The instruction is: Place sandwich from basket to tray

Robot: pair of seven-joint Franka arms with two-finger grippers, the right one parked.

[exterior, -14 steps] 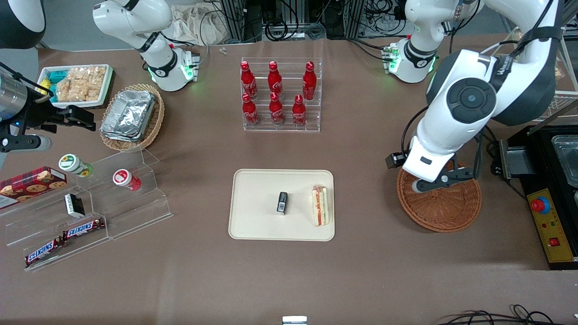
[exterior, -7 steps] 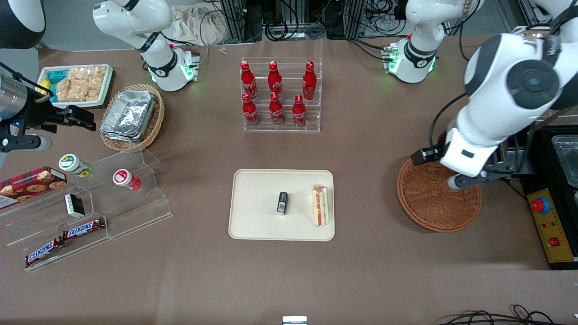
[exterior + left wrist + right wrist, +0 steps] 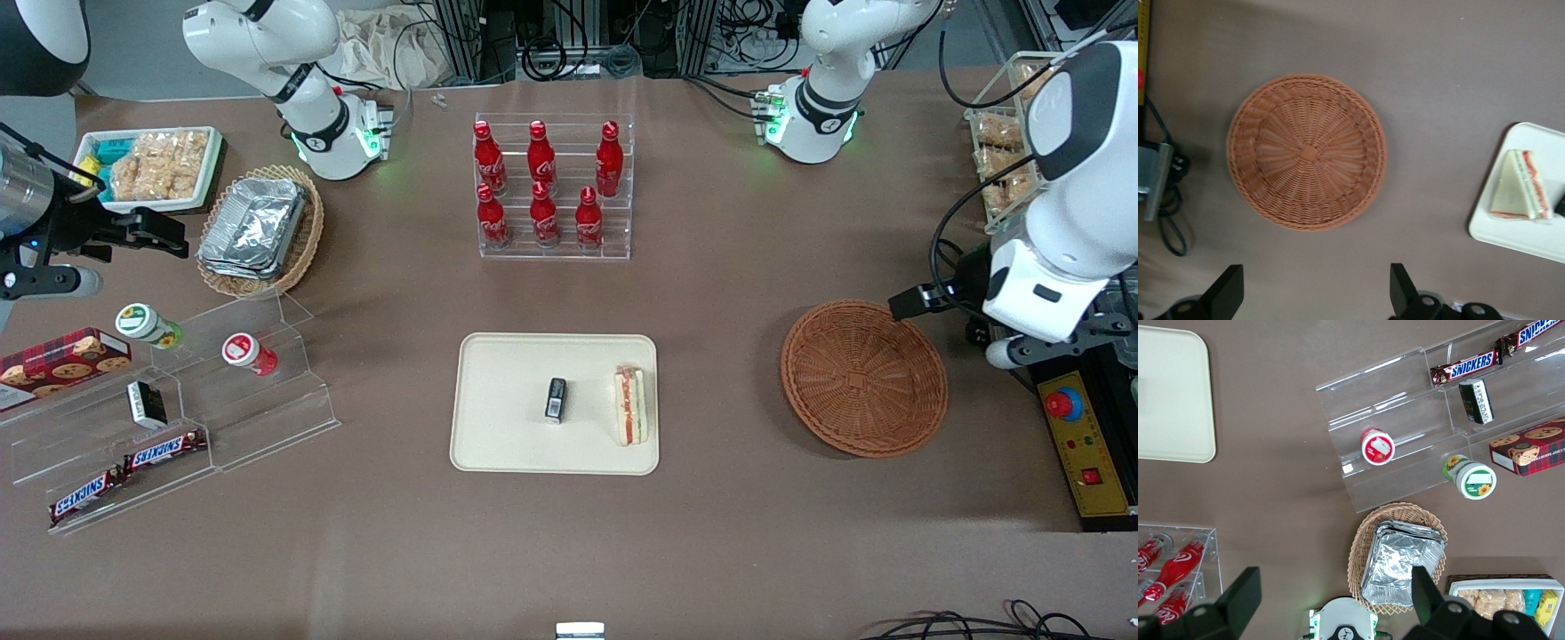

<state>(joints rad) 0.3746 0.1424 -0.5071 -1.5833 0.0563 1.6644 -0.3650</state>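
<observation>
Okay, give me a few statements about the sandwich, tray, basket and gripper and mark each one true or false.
1. The sandwich lies on the tray. True.
2. The basket holds a sandwich. False: nothing is in it.
3. The gripper is shut on the sandwich. False: it is open and holds nothing, up beside the basket toward the working arm's end of the table.
4. A small black item shares the tray with the sandwich. True.
5. The sandwich touches the black item. False: bare tray shows between them.
</observation>
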